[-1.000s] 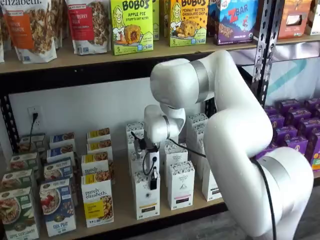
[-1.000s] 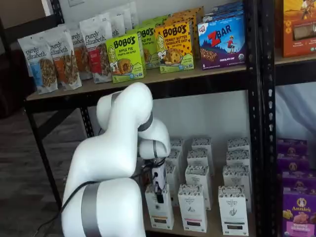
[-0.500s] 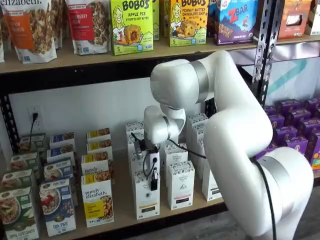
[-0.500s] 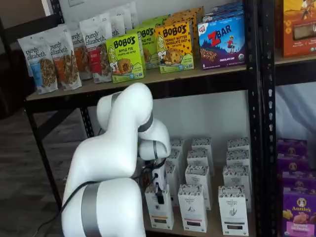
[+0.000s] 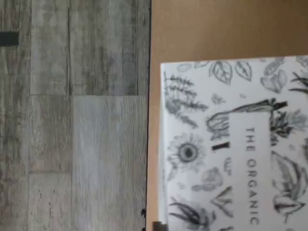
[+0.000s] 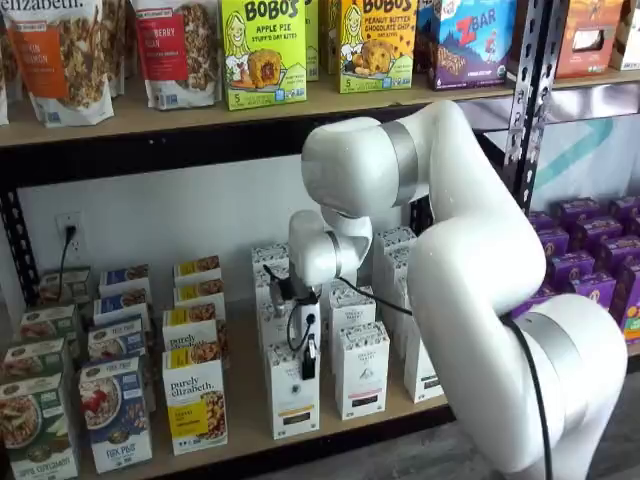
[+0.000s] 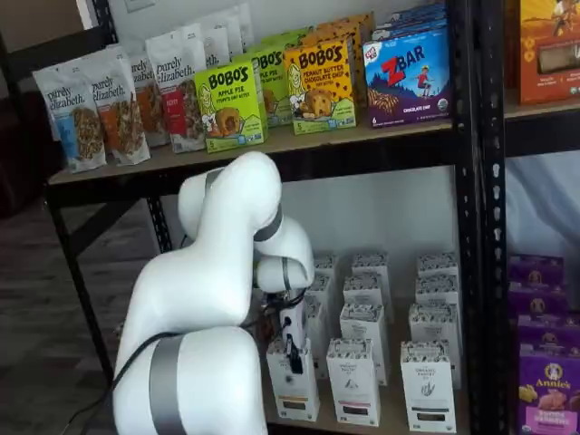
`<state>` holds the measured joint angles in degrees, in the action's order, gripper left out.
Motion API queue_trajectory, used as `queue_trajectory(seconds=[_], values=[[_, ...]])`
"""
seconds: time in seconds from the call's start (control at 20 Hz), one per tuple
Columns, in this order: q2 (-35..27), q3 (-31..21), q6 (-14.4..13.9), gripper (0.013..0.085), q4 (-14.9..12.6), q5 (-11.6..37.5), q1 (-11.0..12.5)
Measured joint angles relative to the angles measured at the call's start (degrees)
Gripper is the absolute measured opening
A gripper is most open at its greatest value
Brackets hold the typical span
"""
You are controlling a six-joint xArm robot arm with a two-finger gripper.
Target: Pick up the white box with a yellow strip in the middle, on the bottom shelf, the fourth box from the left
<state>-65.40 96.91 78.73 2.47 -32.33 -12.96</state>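
Observation:
The white box (image 6: pixel 293 402) with a tan strip low on its front stands at the front of the bottom shelf (image 6: pixel 245 405), and it shows in both shelf views (image 7: pixel 295 388). My gripper (image 6: pixel 307 362) hangs straight down onto its top (image 7: pixel 291 352). One black finger lies against the upper front face, and the other is hidden behind the box. No gap between the fingers shows. In the wrist view the box's leaf-patterned top (image 5: pixel 231 144) fills one side, close below the camera, with the shelf board (image 5: pixel 192 29) beside it.
Like white cartons with black strips (image 6: pixel 362 372) stand right beside and behind the box. A purely elizabeth box (image 6: pixel 195 405) is on its other side. Purple boxes (image 6: pixel 590 270) fill the bay past the black upright (image 6: pixel 530 90). The upper shelf with Bobo's boxes (image 6: pixel 263 50) hangs overhead.
The arm and gripper have stayed almost still over the white box. No movement of the box shows.

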Motion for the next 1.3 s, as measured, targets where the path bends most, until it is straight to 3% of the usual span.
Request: queue_trajectory(seconds=[0.05,0.7,1.3], values=[[-0.1,0.2,-0.1,0.0490,-0.1,-0.1,-0.1],[1.0,-1.3,-1.7,0.0490,-1.5,0.0,-0.5],[7.3,-10.9,-4.0,0.0490,-2.9,3.0,-1.5]])
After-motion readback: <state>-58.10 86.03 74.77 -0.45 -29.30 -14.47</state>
